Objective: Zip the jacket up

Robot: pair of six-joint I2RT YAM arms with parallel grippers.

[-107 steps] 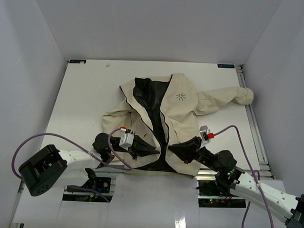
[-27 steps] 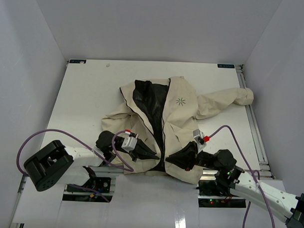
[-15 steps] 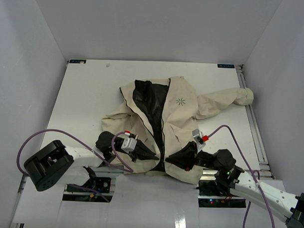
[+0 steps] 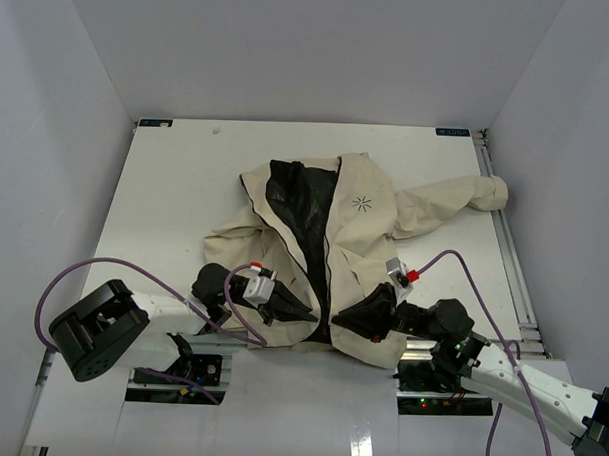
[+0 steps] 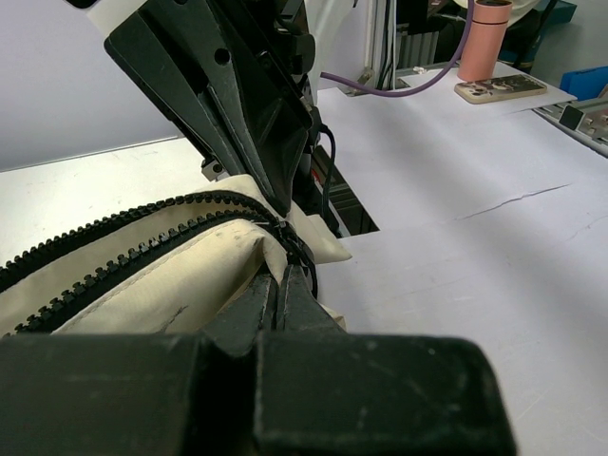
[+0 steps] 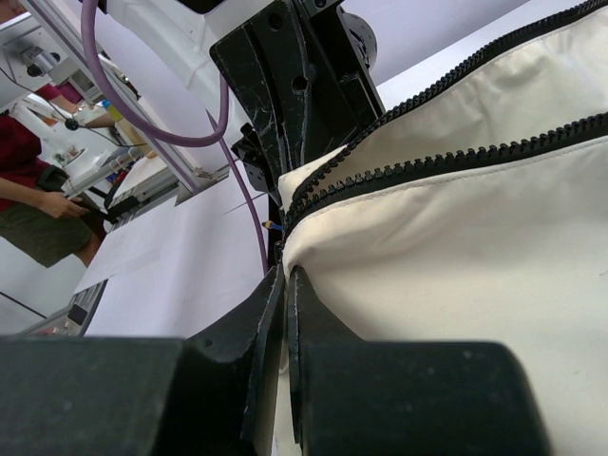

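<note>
Seeing jacket [image 4: 364, 240] lying limp across middle of table [image 4: 165, 203], front gaping, one sleeve trailing toward 2 o'clock. Judging cloth soft, light, prone to bunching; gripping best at hem, right beside zipper [image 4: 327, 264] ends. Pinching left hem at 6 o'clock with left gripper [image 4: 307, 312], jaws clenched on jacket edge. Clamping right hem alongside with right gripper [image 4: 343, 317], likewise squeezed onto cloth. Showing whole layout only from overhead; revealing zipper teeth converging at fingertips only from wrist cameras.
</note>
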